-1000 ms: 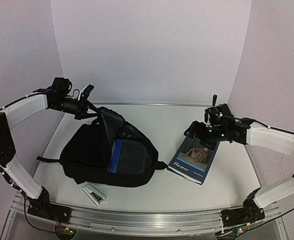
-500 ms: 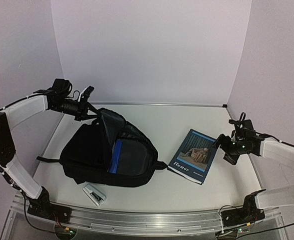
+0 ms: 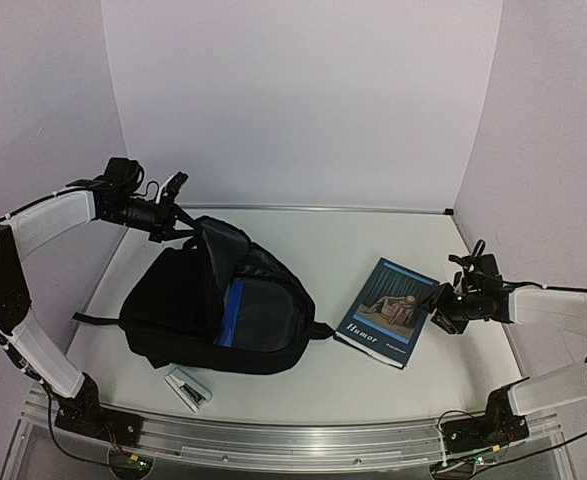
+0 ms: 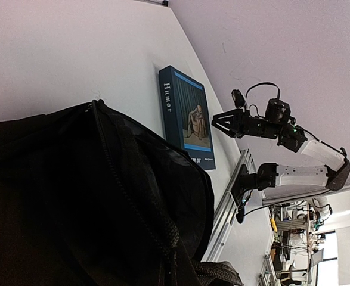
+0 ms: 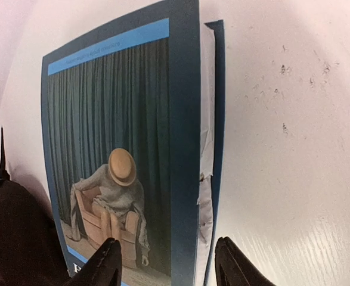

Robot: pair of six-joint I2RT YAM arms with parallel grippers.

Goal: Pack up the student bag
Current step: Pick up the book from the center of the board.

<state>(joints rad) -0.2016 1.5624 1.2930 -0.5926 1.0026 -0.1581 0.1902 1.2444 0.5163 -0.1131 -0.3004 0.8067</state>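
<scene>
From the top view, I saw the student bag (image 3: 218, 310) lying on the desk (image 3: 373, 235), left of centre, with its flap raised. The left fingers (image 3: 183, 228) were pressed together, pinching the bag's edge at its 11 o'clock. A book (image 3: 388, 312) lay at the bag's 3 o'clock, with the right fingers (image 3: 439, 304) at its 3 o'clock edge. A small flat item (image 3: 190, 388) sat at the bag's 6 o'clock.

The left wrist view was filled with black bag fabric (image 4: 73, 196); the book (image 4: 186, 116) lay toward 1 o'clock.

In the right wrist view the fingertips (image 5: 110, 262) stood spread at 6 o'clock, with the book's (image 5: 115, 149) page edge between them.
</scene>
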